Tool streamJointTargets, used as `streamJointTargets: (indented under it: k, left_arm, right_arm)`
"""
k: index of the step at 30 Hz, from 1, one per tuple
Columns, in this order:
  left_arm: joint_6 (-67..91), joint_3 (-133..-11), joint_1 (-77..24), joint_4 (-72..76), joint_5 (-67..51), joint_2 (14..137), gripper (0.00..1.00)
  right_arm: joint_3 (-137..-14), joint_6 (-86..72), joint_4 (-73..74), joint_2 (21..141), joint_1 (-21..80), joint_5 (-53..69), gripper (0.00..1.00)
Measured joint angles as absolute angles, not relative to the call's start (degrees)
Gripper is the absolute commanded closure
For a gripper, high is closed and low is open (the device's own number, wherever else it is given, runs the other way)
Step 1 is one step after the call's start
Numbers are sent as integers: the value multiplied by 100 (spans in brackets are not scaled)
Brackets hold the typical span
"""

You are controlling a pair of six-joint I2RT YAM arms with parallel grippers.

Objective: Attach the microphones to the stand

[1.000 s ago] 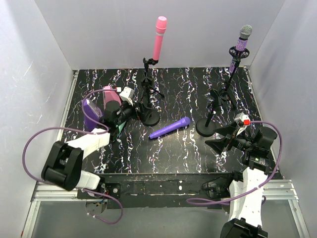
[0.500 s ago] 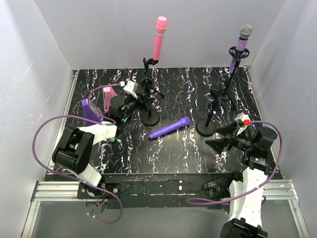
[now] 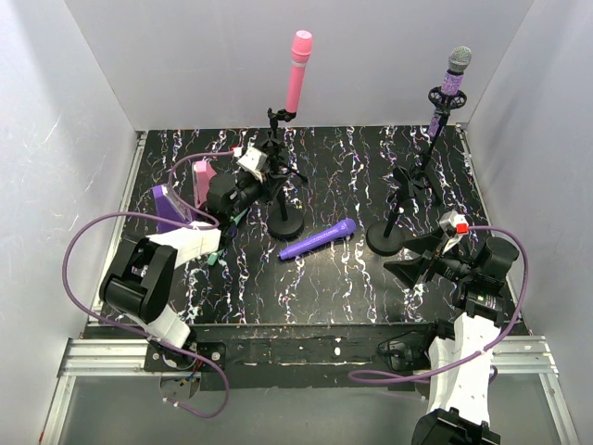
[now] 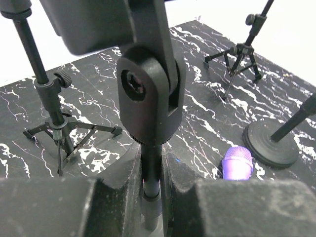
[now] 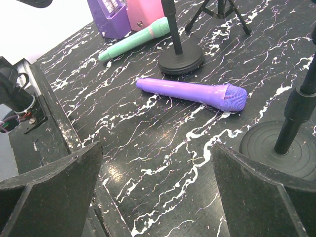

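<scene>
Left gripper is clenching the pole of the left round-based stand. A sideways pull is likely risking a topple, though the seating is partly hidden. Purple microphone and green microphone are lying on the counter. Right gripper is hanging released.

Four toy microphones and their black stands. The pink microphone stands upright in the centre tripod stand, far centre. The glittery purple microphone sits in the right tripod stand, far right, silver-grey head up. The plain purple microphone lies flat, head toward the right, between the left round-based stand and the right round-based stand. The mint green microphone lies flat at the left.
</scene>
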State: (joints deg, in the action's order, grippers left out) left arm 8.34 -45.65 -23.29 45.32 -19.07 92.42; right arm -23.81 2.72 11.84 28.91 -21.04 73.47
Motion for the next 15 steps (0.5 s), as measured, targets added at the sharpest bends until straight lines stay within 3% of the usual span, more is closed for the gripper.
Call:
streamJointTargets:
  k: [7,15]
  left_arm:
    - [-58,-4792,-2241,3267,-2408,8748,100]
    - [-703,-5297,-1723,1592,-3889,7465,100]
  right_arm:
    - [-2381,272,1184,2888,-2104,7349,2]
    - [-2381,270,1181,2882,-2104,7352,2]
